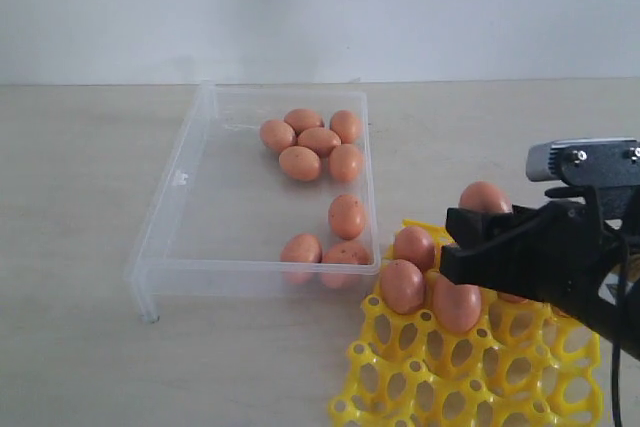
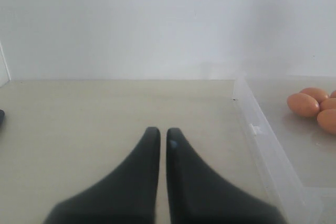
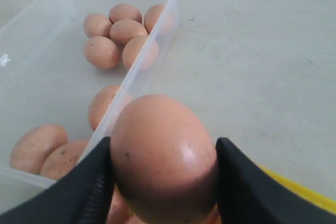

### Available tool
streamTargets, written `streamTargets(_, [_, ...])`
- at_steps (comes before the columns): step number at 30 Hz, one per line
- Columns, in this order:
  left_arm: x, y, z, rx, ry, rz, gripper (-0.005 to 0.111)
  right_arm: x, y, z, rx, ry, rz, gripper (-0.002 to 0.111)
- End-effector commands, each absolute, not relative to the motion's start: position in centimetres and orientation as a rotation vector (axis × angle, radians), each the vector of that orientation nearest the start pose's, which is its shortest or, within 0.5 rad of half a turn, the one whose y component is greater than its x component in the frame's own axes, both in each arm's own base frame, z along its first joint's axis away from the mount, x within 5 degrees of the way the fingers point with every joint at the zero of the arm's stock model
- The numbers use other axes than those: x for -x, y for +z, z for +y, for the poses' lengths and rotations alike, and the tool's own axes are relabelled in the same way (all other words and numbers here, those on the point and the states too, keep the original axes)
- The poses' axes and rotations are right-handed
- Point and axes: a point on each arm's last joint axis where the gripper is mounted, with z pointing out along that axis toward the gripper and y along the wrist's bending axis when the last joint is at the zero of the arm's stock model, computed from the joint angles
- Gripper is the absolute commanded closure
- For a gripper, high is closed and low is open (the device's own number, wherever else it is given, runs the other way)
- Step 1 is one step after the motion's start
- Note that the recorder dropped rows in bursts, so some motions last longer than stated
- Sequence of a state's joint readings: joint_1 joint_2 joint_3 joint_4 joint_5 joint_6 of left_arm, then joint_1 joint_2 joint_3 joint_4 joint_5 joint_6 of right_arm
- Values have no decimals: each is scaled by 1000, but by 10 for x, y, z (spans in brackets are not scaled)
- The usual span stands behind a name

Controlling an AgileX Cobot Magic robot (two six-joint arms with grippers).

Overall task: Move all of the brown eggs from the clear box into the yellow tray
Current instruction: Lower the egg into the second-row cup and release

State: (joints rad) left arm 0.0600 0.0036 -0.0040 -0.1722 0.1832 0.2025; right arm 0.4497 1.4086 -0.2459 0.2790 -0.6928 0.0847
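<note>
A: Held egg (image 3: 163, 156) clamped between the fingers (image 3: 73, 192) of the right gripper (image 3: 164, 148); hanging just above the far edge of the yellow tray (image 1: 352, 355), close to the clear box (image 1: 175, 182). Next?

B: Placing, by the look of it. Pick an empty cup next to the three seated eggs (image 1: 401, 285); possibly another behind the arm, cannot tell. Centre over the hollow, not over a knob; otherwise likely to roll off the lattice.

A: And going down?

B: Lower straight and slowly until the shell settles in the cup; squeeze no harder than needed, since thin shell and smooth skin; avoid brushing the neighbours on the way.

A: Then release?

B: Part the fingers gently and only enough to clear the shell; lift straight up, no sideways drift; then back toward the box.

A: Counting nine brown eggs (image 1: 318, 140) in there: six bunched at the far end, one alone, two against the near wall.

B: So roughly a third of the way through, at a guess. Take the lone one next; easiest to reach without knocking others.

A: Left gripper (image 2: 161, 132)?

B: Fingers (image 2: 131, 182) together with nothing between; hovering over bare tabletop (image 2: 79, 119) just beside the box; no role in this step.
</note>
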Motion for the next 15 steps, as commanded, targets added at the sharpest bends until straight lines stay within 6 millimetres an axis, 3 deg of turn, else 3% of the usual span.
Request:
streamTargets(1, [-56, 197, 1, -2, 46, 1660, 103, -172, 154, 62, -4, 311, 1927, 108])
streamTargets(5, [-56, 197, 1, -2, 46, 1660, 103, -148, 144, 51, 32, 283, 1955, 108])
streamTargets(15, [-56, 197, 1, -2, 46, 1660, 103, -145, 143, 59, 201, 304, 1948, 108])
